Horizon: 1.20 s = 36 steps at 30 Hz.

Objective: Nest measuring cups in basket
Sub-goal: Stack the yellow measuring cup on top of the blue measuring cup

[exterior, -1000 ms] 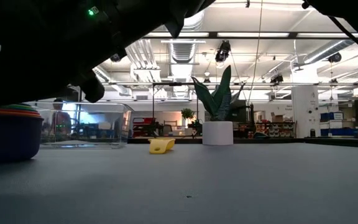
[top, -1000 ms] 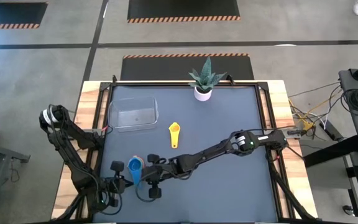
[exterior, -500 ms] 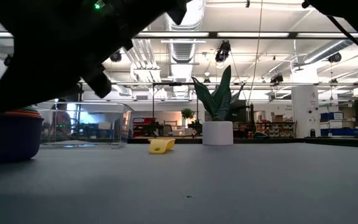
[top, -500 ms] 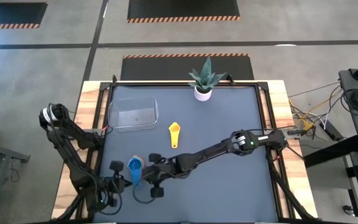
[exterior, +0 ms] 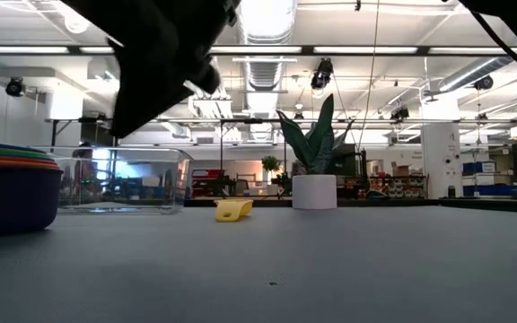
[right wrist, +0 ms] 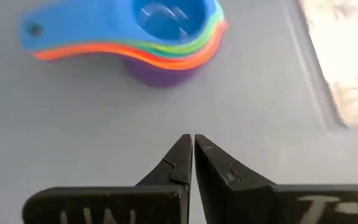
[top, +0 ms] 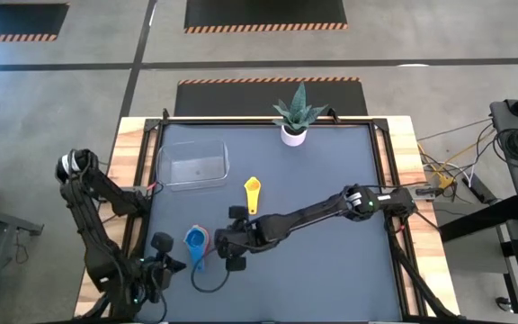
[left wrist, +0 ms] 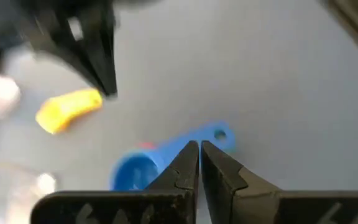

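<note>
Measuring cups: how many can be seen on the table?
6: one yellow cup lies alone beside the basket; a nested stack shows blue, green, orange, red, purple layers. More may be hidden inside.

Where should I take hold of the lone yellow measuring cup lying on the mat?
Probably by its flat handle: the yellow measuring cup lies with the handle toward the table's front. Come straight down, pinching across the handle's narrow width. The right tool is nearest.

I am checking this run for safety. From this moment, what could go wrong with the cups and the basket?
1. The stack of nested cups stands on the table, outside the basket; a shut right gripper so near could knock it over.
2. The yellow cup lies alone, apart from the stack, and may be forgotten.
3. The left gripper is also shut near the stack's handle, so the two arms might collide.
</note>
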Available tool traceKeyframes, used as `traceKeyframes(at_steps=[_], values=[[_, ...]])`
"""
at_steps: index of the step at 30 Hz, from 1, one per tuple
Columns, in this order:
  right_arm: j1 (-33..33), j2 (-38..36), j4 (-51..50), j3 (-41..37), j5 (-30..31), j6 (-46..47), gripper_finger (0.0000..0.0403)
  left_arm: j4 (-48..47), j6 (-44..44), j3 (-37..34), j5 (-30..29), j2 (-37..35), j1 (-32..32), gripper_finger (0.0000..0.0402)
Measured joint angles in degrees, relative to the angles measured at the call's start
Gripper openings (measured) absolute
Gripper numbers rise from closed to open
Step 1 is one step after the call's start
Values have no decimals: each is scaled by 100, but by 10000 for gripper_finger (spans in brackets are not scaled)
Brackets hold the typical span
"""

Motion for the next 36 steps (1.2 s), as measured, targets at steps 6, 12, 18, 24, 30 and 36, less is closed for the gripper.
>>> traceKeyframes(at_steps=[6,12,18,24,30,36], values=[[-8,-30,-272,-80,233,13,9,45,1107,175,-676,-305,-51,0],[-64,-30,-389,-138,300,11,9,88,1438,-74,-1114,-919,-49,0],[-132,-30,-496,-164,459,-35,9,142,1439,-373,-1489,-1439,-43,0],[-213,-30,-659,-164,502,-34,9,139,1440,-509,-1613,-1702,-43,0],[-295,-30,-670,-166,538,-150,9,123,1427,-510,-1625,-1809,-43,0],[-415,-30,-682,-186,595,-539,9,119,1394,-510,-1624,-1798,-43,0]])
